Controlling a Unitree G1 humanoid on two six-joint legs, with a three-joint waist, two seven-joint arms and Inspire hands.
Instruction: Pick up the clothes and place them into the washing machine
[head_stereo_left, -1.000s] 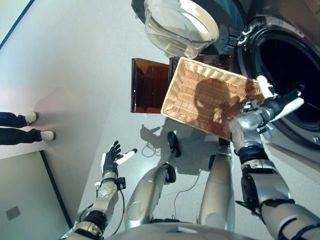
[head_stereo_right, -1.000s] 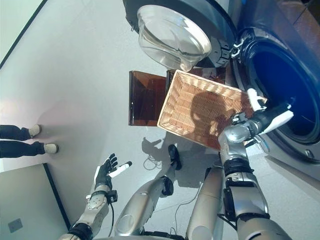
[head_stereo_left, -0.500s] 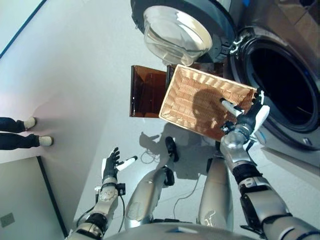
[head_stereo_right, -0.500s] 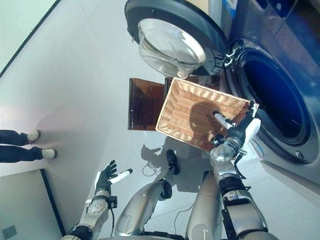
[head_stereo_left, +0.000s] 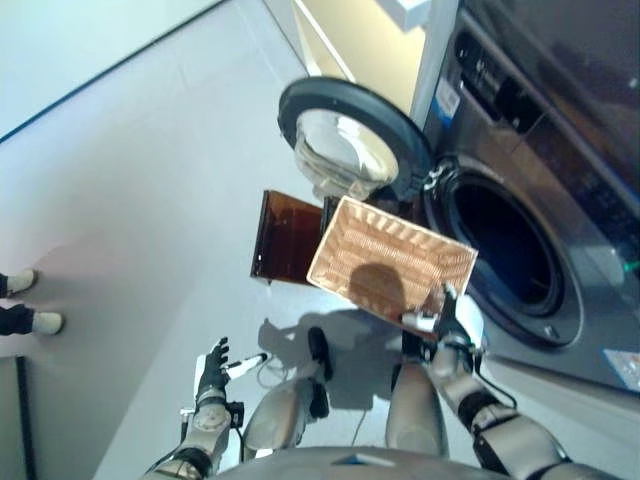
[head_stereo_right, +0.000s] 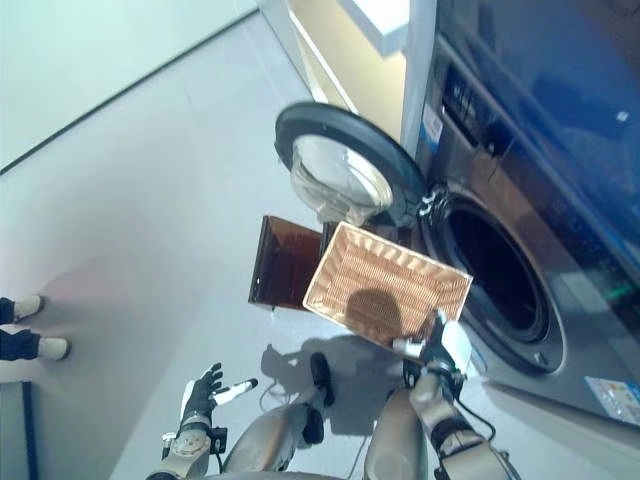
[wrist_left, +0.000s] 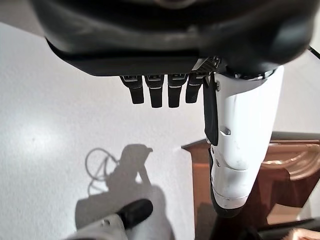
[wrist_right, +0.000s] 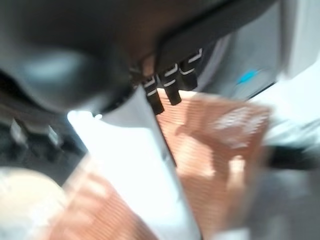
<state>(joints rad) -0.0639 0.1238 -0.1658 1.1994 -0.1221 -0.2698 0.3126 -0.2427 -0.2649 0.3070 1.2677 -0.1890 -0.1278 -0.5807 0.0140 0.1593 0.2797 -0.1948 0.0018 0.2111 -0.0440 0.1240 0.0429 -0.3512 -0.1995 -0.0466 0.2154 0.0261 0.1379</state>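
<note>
No clothes show in any view. The wicker basket (head_stereo_left: 385, 262) stands tilted in front of the washing machine, and its inside looks bare apart from a shadow. The machine's dark drum mouth (head_stereo_left: 505, 262) gapes to the basket's right, with the round glass door (head_stereo_left: 345, 140) swung wide behind the basket. My right hand (head_stereo_left: 452, 325) hovers at the basket's near right corner, open and holding nothing; its white thumb (wrist_right: 135, 155) stretches over the weave (wrist_right: 220, 155). My left hand (head_stereo_left: 212, 365) hangs low at the left over the floor, open and empty, thumb (wrist_left: 240, 150) straight.
A brown translucent stand (head_stereo_left: 285, 238) sits on the floor just left of the basket. A person's shoes (head_stereo_left: 40, 322) show at the far left edge. The grey machine front (head_stereo_left: 560, 150) fills the right side. A cream cabinet (head_stereo_left: 360, 40) stands behind the door.
The camera has pulled back and up, so everything looks smaller. My right hand has drawn back from the drum mouth to the basket's near right corner. The left hand stays idle.
</note>
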